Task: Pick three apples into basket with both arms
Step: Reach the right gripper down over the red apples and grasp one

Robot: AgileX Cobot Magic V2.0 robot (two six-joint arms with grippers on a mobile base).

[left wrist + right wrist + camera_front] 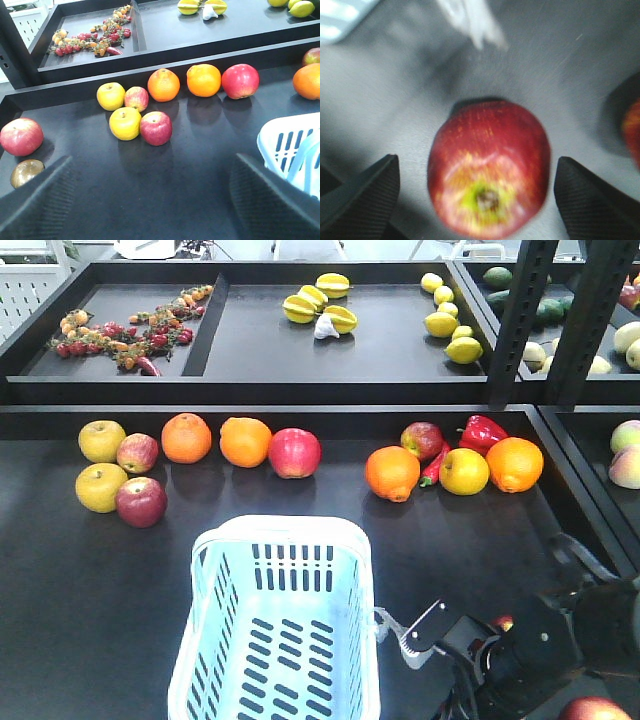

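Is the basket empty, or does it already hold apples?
Empty, as far as visible: the basket shows only bare slotted floor.

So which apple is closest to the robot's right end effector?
The dark red apple showing its yellow-green end, lying right between the open right end effector's fingers. No other apple is between them.

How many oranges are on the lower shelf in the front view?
4. One orange at back left, another beside it, next to the pinkish-red apple; a third right of centre; the fourth far right, beside a yellow apple. None appears hidden.
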